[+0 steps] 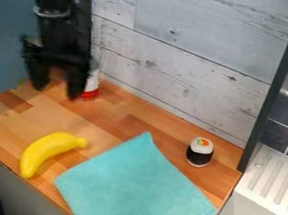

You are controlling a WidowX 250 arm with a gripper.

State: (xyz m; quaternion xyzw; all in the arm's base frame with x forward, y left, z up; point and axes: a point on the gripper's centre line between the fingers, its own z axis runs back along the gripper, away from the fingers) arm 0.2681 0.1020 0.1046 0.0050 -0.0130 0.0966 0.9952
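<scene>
- Camera view, upper left: the black two-finger gripper point(58, 81) hangs downward over the back left part of the butcher-block wooden counter point(138, 116). Its jaws stand clearly apart with a wide gap, and nothing is seen held in them.
- Below the gripper and nearer the front edge, a curved yellow toy banana point(49, 153), smooth and plastic-looking, lies on its side, well apart from the fingertips.
- Just right of the gripper, a red-and-white can-like container point(91, 93) stands at the back, partly hidden by the right-hand finger in the view; whether they touch, I cannot tell. It is the thing nearest the gripper.
- In the middle front, a turquoise fabric cloth point(136, 192) lies spread nearly flat, one corner pointing to the wall of pale weathered planks point(180, 59). The banana is to its left, not touching.
- Farther right, a small black-and-white toy sushi roll point(199, 152) with an orange-and-green top stands upright beside the cloth.
- The step in hand looks like free positioning, with no grasp made. From this pose, any grasp would call for lining the open jaws up around one thing, clear of its neighbours, before closing.
</scene>
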